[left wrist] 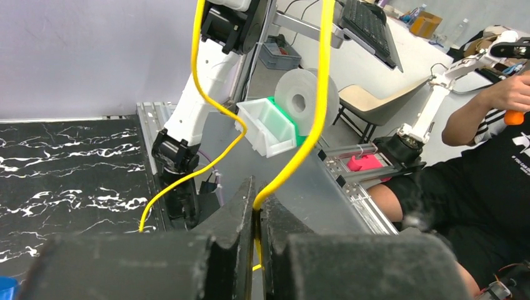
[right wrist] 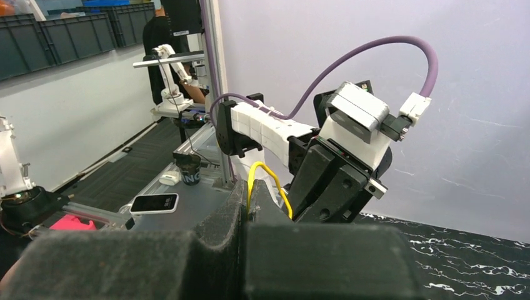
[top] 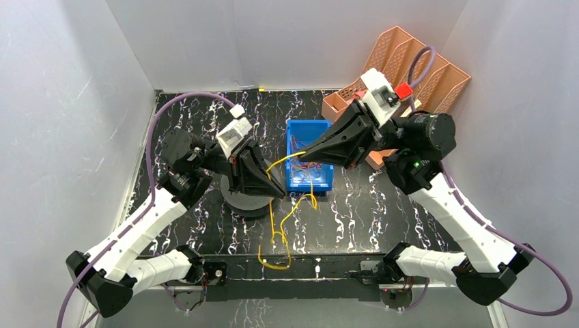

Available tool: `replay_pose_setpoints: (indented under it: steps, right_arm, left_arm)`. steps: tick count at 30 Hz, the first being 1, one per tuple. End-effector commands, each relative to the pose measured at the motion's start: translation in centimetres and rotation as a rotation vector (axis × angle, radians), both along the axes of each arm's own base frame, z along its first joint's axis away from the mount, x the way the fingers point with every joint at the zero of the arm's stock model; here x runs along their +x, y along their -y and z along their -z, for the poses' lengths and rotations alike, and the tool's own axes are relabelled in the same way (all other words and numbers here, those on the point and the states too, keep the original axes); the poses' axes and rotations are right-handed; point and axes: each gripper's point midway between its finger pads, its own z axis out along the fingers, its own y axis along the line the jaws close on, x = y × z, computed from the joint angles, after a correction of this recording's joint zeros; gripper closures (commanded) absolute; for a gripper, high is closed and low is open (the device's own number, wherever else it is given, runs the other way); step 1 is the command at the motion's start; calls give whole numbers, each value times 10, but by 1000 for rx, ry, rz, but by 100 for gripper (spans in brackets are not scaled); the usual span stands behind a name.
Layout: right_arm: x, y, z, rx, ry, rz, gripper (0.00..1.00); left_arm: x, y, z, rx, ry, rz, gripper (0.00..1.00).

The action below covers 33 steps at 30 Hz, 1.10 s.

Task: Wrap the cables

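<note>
Left gripper (left wrist: 256, 203): nearest the lens in its wrist view; clamped tight on the yellow cable (left wrist: 322, 94), pinched just at the fingertips.
Yellow cable: held at two spots; arched in a short span from left gripper to right gripper, over the middle of the bin's left edge; rest dropped in loose loops from the left gripper toward the near table (top: 382, 212) edge, tail lying across that edge.
Slack, direction: lay below and nearward of the left gripper; long axis roughly far-to-near; left arm judged the closer one to it, right arm well apart.
Bin (top: 308, 124): blue, mid-table, just right of the left gripper; held thin red cables (top: 300, 145), tangled.
Right gripper (right wrist: 245, 200): closed on the same yellow cable, above the bin's left half; short yellow loop stood up out of the fingertips.
Rack (top: 437, 75): orange, far right corner, behind the right arm.
Counts: two grippers, both gripping; one yellow cable, as far as could be told; red cables several, exact number not readable; one bin; one rack.
</note>
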Motion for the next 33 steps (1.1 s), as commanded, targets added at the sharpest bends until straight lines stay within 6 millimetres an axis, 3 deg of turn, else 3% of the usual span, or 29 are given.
replay_pose_setpoints:
  steps: [1,6,11,17,21,23,25,33]
  right_arm:
    - [-22,23,-18,74,83,44,100]
    - [-19,29,1,25,53,125,100]
    - [-12,35,35,-47,20,228,95]
    - [7,38,90,-187,-49,355,72]
    - [26,44,123,-284,-87,481,51]
    - [35,47,128,-295,-93,541,37]
    - [40,49,131,-297,-91,575,32]
    - [62,28,142,-325,-96,573,25]
  left_arm:
    - [-5,-4,1,-3,41,-13,100]
    - [5,-5,1,41,74,-135,100]
    - [20,-10,-3,74,145,-281,100]
    - [40,-10,-7,148,193,-380,100]
    - [59,-11,-2,235,220,-452,100]
    - [66,-13,0,268,235,-484,100]
    - [74,-16,3,306,249,-524,100]
    - [119,-29,18,451,256,-749,100]
